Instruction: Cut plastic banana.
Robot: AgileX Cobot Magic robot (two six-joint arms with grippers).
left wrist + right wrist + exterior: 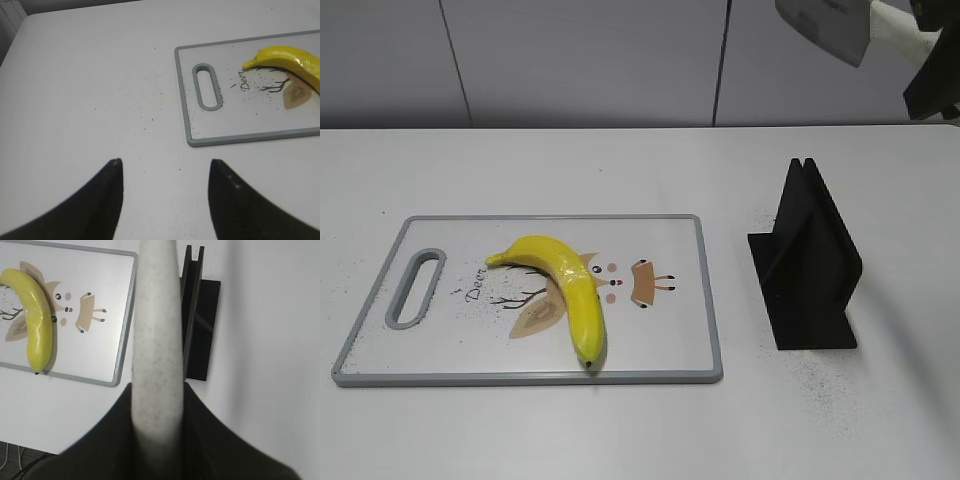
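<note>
The yellow plastic banana (565, 285) lies on the white cutting board (670, 350), stem to the left, dark tip near the front edge. It also shows in the left wrist view (290, 60) and the right wrist view (35, 320). My right gripper (930, 70) is high at the top right, shut on the speckled cream handle (155, 340) of a knife whose grey blade (825, 25) points left. My left gripper (165, 165) is open and empty over bare table, left of the board's handle slot (207, 86). It is out of the exterior view.
A black slotted knife stand (810, 260) stands right of the board, also in the right wrist view (197, 315). Dark specks dot the white table (620, 430) and the board. A grey wall runs behind.
</note>
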